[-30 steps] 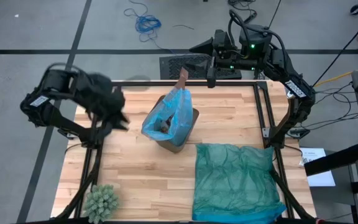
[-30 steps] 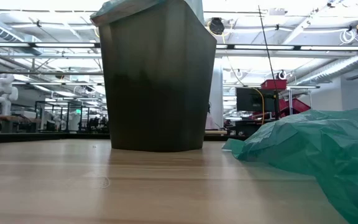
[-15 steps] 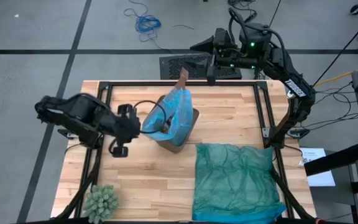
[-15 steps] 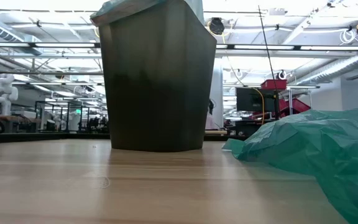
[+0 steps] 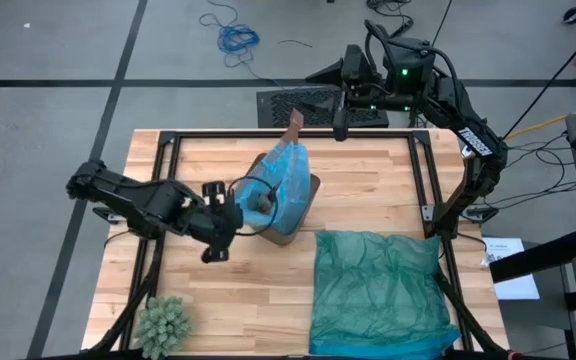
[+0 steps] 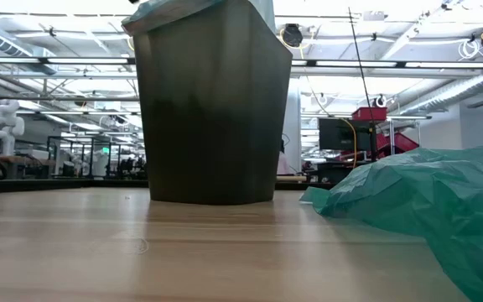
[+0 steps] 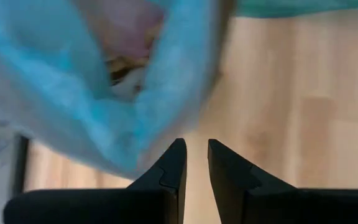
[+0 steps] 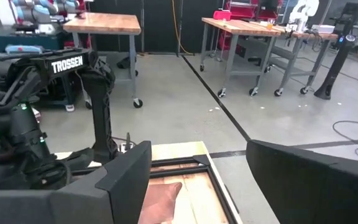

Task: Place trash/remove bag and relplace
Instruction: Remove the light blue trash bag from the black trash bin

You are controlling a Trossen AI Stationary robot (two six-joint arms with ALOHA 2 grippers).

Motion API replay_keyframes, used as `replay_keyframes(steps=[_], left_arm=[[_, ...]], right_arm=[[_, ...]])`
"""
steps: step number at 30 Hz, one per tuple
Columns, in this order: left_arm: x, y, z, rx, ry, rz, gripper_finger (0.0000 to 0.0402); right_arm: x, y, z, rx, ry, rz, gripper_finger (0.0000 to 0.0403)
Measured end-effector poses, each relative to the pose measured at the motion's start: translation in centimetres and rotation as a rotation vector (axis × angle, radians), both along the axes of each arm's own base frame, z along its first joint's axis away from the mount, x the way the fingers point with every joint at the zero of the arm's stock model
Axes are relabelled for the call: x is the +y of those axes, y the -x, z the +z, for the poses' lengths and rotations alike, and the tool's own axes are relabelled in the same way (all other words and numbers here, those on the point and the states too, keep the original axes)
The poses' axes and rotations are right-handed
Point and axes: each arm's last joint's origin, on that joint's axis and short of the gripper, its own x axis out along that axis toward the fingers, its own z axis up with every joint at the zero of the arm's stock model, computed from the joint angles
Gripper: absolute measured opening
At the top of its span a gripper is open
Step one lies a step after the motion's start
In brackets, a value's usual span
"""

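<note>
Light blue bag (image 5: 280, 180), thin, translucent and crinkled, lines a dark bin (image 6: 211, 101) near the middle of the wooden surface (image 5: 228, 290), its loose rim bunched above the bin top; brown and pale trash (image 7: 126, 65) shows inside. Left gripper (image 7: 192, 163) sits just beside the bag's rim, jaws narrow, nothing visibly between them. Right gripper (image 8: 197, 180) waits at the far edge, jaws wide.
</note>
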Motion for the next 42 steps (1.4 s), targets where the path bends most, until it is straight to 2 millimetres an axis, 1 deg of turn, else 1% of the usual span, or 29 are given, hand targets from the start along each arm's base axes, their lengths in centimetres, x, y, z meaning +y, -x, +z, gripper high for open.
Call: replay_keyframes(steps=[2, 4, 9, 14, 21, 28, 30, 32, 33, 36, 42], left_arm=[[0.1, -0.3, -0.5, 0.005, -0.052, 0.059, 0.0063], [0.0, -0.7, -0.9, 0.017, -0.059, 0.084, 0.0063], [-1.0, -1.6, -2.2, 0.08, -0.048, 0.075, 0.0063], [-1.7, -1.4, -2.9, 0.139, -0.075, 0.102, 0.0063], [-1.4, -1.8, -3.0, 0.099, -0.179, 0.138, 0.0063], [-0.3, -2.2, -3.0, 0.073, -0.201, 0.212, 0.0062], [0.0, -2.3, -2.9, 0.065, -0.208, 0.232, 0.005], [0.2, -2.4, -2.9, 0.063, -0.209, 0.242, 0.0021], [0.2, -2.3, -2.9, 0.061, -0.207, 0.244, 0.001], [0.3, -2.2, -2.1, 0.032, -0.191, 0.251, 0.0003], [0.3, -1.9, 0.9, -0.057, -0.143, 0.257, 0.0001]], right_arm=[[0.0, 0.0, 0.0, 0.004, 0.016, 0.003, 0.0256], [0.0, 0.0, 0.0, 0.007, 0.031, 0.005, 0.0256], [0.0, 0.0, 0.0, 0.017, 0.071, 0.011, 0.0256], [-0.1, 0.0, 0.0, 0.019, 0.08, 0.01, 0.0256], [-0.2, 0.0, 0.0, 0.022, 0.095, 0.009, 0.0256], [-0.1, 0.0, 0.0, 0.022, 0.095, 0.009, 0.0256], [-0.1, 0.0, 0.0, 0.022, 0.095, 0.009, 0.0256], [-0.1, 0.0, 0.0, 0.022, 0.095, 0.009, 0.0256], [-0.1, 0.0, 0.0, 0.023, 0.095, 0.009, 0.0256], [-0.1, 0.0, 0.0, 0.022, 0.095, 0.009, 0.0256], [-0.1, 0.0, 0.0, 0.022, 0.095, 0.009, 0.0256]])
